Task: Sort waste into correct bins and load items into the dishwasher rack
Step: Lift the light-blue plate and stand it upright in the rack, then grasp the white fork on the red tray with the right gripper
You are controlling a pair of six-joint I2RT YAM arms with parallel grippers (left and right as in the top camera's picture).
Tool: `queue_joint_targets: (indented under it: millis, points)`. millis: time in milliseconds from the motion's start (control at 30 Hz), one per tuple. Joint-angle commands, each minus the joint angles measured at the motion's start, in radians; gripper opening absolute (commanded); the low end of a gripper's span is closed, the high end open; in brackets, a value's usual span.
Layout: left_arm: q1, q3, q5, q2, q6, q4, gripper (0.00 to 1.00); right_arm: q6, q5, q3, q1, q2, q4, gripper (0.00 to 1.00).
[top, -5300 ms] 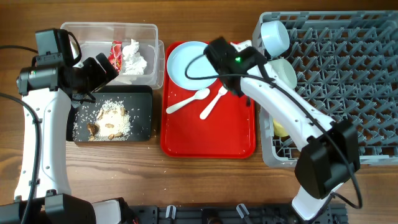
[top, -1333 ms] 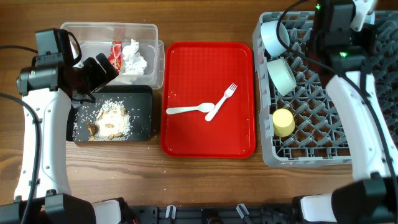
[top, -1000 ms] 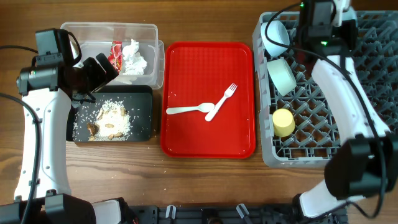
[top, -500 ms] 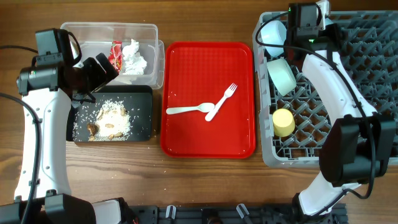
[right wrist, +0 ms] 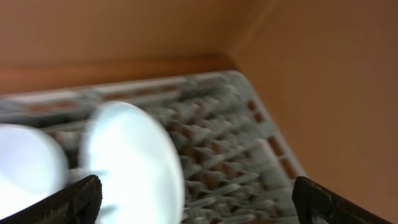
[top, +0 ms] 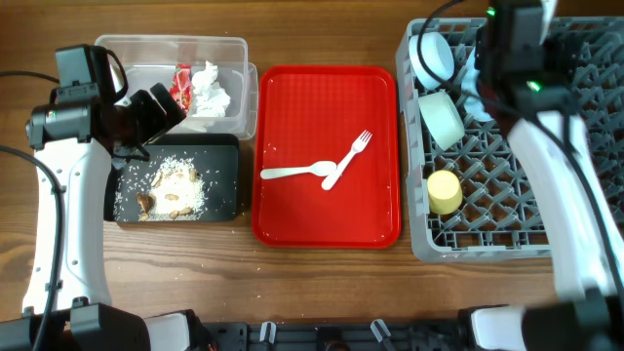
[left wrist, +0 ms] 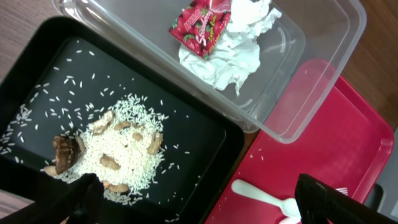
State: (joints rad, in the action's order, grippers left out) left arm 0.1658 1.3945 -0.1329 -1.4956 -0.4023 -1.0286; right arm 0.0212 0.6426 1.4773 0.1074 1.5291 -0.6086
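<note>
over the far edge of the dishwasher rack (top: pixel 487 195) the right gripper (right wrist: pixel 198 202) hangs with its jaws spread wide and nothing between them. below it the light-blue plate (right wrist: pixel 134 162) stands on edge among the pegs, beside the light-blue bowl (top: pixel 431 57). the mint bowl (top: pixel 441 119) and yellow cup (top: pixel 444 192) sit further along the left side. that wrist view is smeared, so how firmly the plate is seated cannot be told. if it only leans on one peg it may tip, and a spread finger pulling away could clip its rim or the bowl. the fork (top: pixel 353 151) and spoon (top: pixel 292 173) lie flat and touching on the red serving tray (top: pixel 327 214). they are thin and low, so a grab at one will likely drag the other or slide off. the left gripper (left wrist: pixel 202 199) hovers wide and empty near the clear tub (top: pixel 127 49), which holds the wrapper (top: pixel 181 83) and tissue (top: pixel 210 90). the food scraps (top: pixel 174 190) lie in the black tray (top: pixel 222 166). everything rests on a wooden table (top: pixel 322 292), and behind the rack only plain tan surfaces show, blurred.
</note>
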Motion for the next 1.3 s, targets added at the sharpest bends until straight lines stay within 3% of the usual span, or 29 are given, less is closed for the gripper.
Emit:
queue_joint_targets:
  millis: [0, 100, 200, 467, 533, 600, 667, 933, 1267]
  points:
    - [0.005, 0.014, -0.012, 0.004, 0.005, 0.003, 1.00, 0.161, -0.681, -0.002, 0.042, -0.117, -0.103, 1.00]
    - [0.005, 0.014, -0.012, 0.004, 0.005, 0.003, 1.00, 0.275, -1.014, -0.005, 0.043, -0.138, -0.109, 1.00]
    - [0.005, 0.014, -0.011, 0.004, 0.005, 0.003, 1.00, 0.330, -1.125, -0.014, 0.066, -0.114, -0.089, 1.00]
    - [0.005, 0.014, -0.012, 0.004, 0.005, 0.003, 1.00, 0.438, -0.871, -0.016, 0.240, 0.094, -0.262, 0.95]
    - [0.005, 0.014, -0.012, 0.004, 0.005, 0.003, 1.00, 0.486, -0.849, -0.017, 0.285, 0.175, -0.277, 0.86]
    - [0.005, 0.014, -0.012, 0.004, 0.005, 0.003, 1.00, 0.518, -0.833, -0.017, 0.309, 0.246, -0.278, 0.68]
    - [0.005, 0.014, -0.011, 0.004, 0.005, 0.003, 1.00, 0.574, -0.821, -0.017, 0.314, 0.310, -0.283, 0.59]
    - [0.005, 0.014, -0.012, 0.004, 0.005, 0.003, 1.00, 0.636, -0.831, -0.017, 0.317, 0.473, -0.338, 0.54]
    - [0.005, 0.014, -0.012, 0.004, 0.005, 0.003, 1.00, 0.639, -0.793, -0.043, 0.323, 0.543, -0.253, 0.41]
